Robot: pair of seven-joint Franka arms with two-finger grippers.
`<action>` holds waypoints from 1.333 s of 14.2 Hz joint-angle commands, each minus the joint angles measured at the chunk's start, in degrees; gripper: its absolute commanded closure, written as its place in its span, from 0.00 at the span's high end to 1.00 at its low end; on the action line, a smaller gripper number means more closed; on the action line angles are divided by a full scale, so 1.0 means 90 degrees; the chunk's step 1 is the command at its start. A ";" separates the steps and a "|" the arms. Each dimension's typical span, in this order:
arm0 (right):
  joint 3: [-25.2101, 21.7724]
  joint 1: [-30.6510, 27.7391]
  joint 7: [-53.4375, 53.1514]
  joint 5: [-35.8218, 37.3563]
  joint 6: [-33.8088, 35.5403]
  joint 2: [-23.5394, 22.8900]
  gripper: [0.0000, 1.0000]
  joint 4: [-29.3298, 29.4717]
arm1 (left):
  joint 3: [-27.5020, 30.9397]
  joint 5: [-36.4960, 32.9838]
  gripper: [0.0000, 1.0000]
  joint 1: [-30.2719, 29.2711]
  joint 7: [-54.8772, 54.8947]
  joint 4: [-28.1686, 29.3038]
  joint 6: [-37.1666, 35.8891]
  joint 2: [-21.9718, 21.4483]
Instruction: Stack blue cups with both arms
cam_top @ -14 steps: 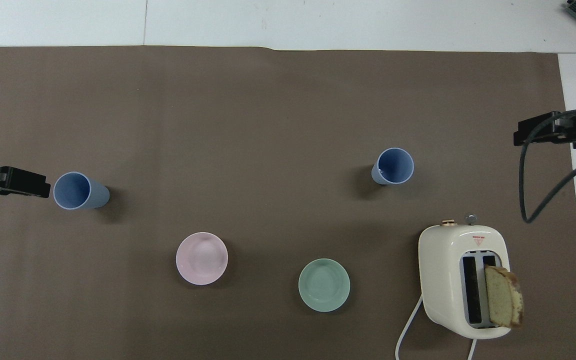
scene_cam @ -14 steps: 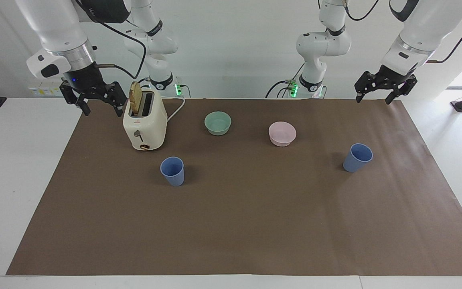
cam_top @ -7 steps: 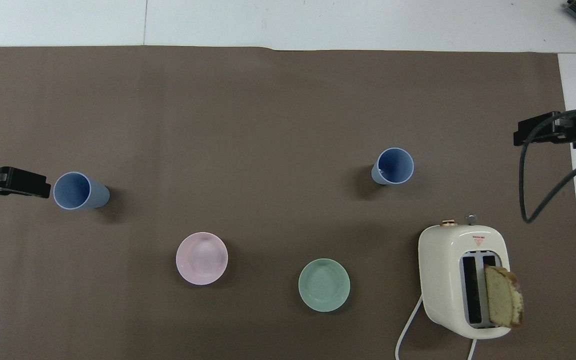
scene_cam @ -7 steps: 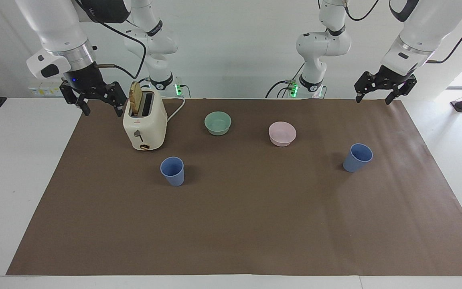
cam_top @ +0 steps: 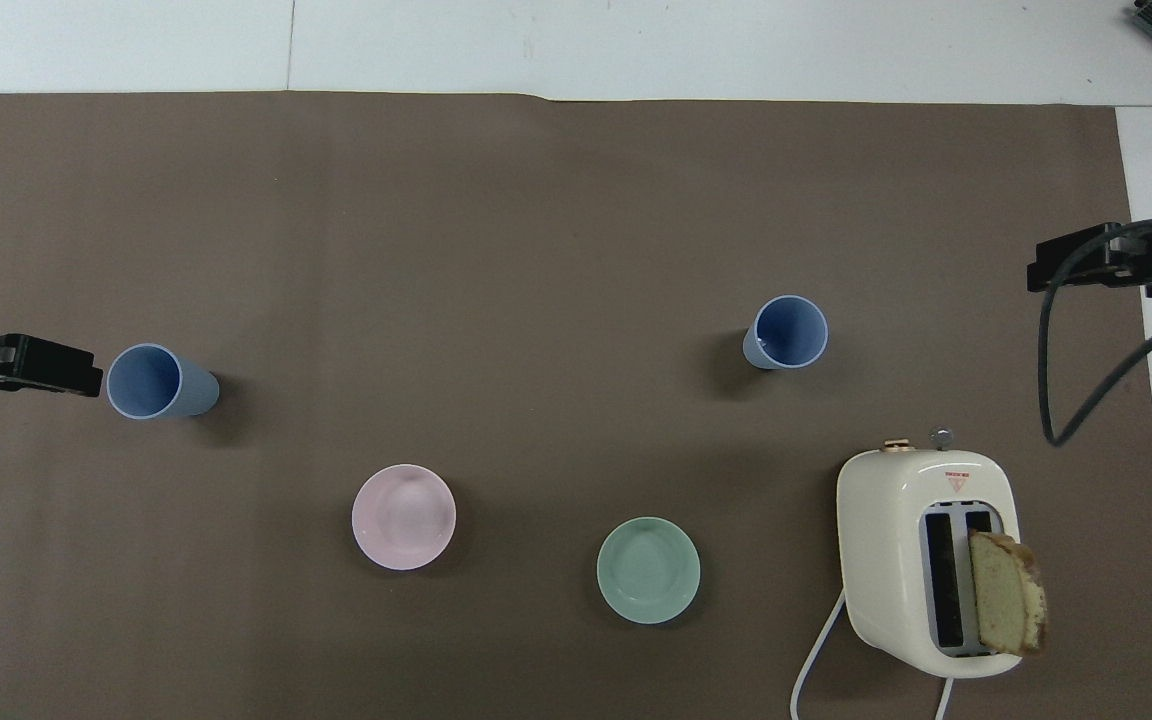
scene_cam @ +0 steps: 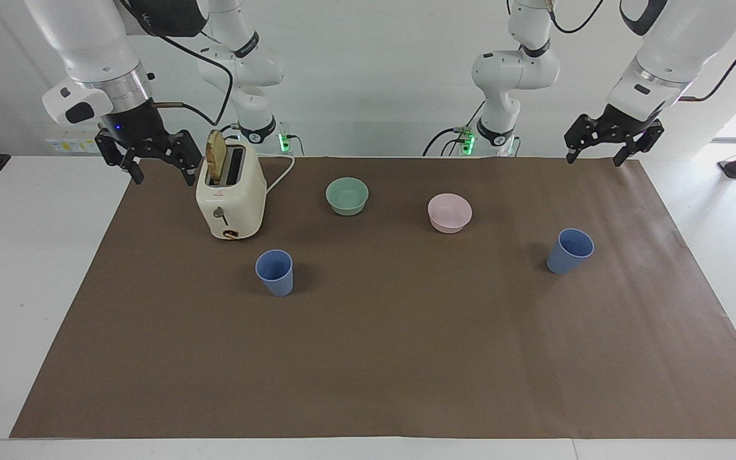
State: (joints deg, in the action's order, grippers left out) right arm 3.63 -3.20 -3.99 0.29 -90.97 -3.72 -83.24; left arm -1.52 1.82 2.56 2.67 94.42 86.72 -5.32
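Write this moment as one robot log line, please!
blue cups: upright, apart, unstacked | left gripper: raised, jaws open, empty | right gripper: raised beside toaster, jaws open, empty

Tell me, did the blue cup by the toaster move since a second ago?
No. The blue cup stands upright in the same spot, just as far from the toaster as before.

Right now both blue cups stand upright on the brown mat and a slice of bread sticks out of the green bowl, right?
Not quite. The slice of bread sticks out of the toaster, as the facing view shows. The green bowl is empty. Both blue cups do stand upright on the brown mat.
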 commanded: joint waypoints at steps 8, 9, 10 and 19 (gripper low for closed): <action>-0.0013 -0.0045 0.0170 -0.0140 0.0010 0.0140 1.00 -0.0155 | 0.0013 -0.0065 1.00 0.0048 -0.0042 0.0182 0.0140 -0.0122; -0.0013 -0.0045 0.0170 -0.0140 0.0010 0.0140 1.00 -0.0155 | 0.0013 -0.0065 1.00 0.0048 -0.0042 0.0182 0.0130 -0.0122; -0.0013 -0.0045 0.0170 -0.0140 0.0010 0.0140 1.00 -0.0155 | 0.0013 -0.0065 1.00 0.0048 -0.0042 0.0182 0.0130 -0.0132; -0.0013 -0.0045 0.0170 -0.0140 0.0010 0.0140 1.00 -0.0155 | 0.0062 -0.0065 1.00 -0.0302 -0.0101 0.0231 0.0461 0.0014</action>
State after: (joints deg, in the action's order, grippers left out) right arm 3.63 -3.20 -3.99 0.29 -90.97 -3.72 -83.24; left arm -1.11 1.81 2.08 2.16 94.78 88.05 -5.27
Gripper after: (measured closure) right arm 0.000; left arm 0.000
